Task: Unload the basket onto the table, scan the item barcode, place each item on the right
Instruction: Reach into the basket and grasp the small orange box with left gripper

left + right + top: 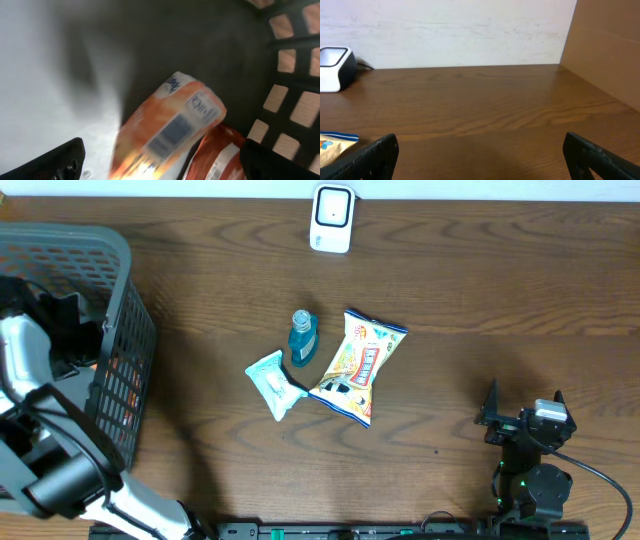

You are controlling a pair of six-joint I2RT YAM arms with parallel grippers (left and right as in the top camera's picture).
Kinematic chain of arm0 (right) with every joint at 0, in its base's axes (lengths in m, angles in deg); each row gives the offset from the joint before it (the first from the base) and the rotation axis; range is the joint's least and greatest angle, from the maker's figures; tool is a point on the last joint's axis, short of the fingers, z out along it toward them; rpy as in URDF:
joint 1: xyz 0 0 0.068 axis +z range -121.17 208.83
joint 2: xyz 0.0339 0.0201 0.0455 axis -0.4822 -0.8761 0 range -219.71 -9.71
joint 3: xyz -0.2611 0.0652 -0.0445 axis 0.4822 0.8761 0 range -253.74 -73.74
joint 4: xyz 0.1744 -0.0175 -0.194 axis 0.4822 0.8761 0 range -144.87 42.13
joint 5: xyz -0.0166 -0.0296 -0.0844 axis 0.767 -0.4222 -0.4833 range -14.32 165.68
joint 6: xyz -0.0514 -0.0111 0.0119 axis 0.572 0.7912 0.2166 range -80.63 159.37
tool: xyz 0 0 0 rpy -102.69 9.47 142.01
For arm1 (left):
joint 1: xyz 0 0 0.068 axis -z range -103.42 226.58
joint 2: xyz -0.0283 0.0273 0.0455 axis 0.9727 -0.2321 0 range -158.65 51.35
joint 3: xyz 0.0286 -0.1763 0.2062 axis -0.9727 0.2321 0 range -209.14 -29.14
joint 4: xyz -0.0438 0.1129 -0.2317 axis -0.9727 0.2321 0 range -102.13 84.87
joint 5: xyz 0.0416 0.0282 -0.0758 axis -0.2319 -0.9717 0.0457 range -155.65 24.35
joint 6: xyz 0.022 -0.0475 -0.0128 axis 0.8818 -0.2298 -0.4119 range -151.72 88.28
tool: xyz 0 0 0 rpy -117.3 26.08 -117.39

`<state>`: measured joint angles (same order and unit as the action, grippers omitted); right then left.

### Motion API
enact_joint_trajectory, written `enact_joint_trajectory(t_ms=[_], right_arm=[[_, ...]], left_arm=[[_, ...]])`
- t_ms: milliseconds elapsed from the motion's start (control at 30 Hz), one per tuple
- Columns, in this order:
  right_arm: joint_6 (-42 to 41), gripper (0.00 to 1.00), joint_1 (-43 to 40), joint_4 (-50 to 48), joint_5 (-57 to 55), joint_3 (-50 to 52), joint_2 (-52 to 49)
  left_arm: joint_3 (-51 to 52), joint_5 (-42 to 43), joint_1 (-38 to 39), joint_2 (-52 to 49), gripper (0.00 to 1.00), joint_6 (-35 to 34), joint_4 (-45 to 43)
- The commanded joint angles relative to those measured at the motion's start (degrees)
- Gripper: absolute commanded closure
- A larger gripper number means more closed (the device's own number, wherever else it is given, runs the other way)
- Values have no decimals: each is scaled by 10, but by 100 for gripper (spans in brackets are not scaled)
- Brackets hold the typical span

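Left gripper is inside the basket, jaws wide apart above the orange packet. Packet's long axis runs diagonal, lower-left to upper-right in the left wrist view, barcode face up; view is blurred. Right gripper has its jaws apart, near the table edge. Scanner sits at the far side.

Overhead and right wrist views are evenly lit; left wrist view is dim, orange packet blurred.
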<state>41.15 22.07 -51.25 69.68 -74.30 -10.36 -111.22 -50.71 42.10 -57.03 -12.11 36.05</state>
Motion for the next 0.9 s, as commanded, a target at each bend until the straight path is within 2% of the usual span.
enact_joint_trajectory(t_ms=[0, 200, 267, 333, 467, 600, 767, 833, 867], right_arm=[[4, 1, -3, 0, -1, 3, 3], [4, 1, -3, 0, -1, 3, 3], [5, 1, -3, 0, -1, 3, 3], [4, 1, -3, 0, -1, 3, 3], [5, 1, -3, 0, -1, 3, 3], [4, 1, -3, 0, 0, 3, 3], [4, 1, -3, 0, -1, 3, 3], [5, 1, -3, 0, -1, 3, 3], [4, 1, -3, 0, -1, 3, 3]], left_arm=[[5, 7, 8, -28, 6, 11, 1], [5, 5, 7, -43, 19, 12, 1], [5, 5, 7, -43, 34, 12, 0], [5, 5, 7, -43, 55, 12, -1], [2, 4, 7, -38, 90, 11, 0], [-15, -33, 2, -13, 93, -40, 2], [-33, -75, -13, 74, 92, -100, -8], [-37, -76, -23, 120, 93, -144, -22], [-39, -75, -31, 152, 93, -188, -33]])
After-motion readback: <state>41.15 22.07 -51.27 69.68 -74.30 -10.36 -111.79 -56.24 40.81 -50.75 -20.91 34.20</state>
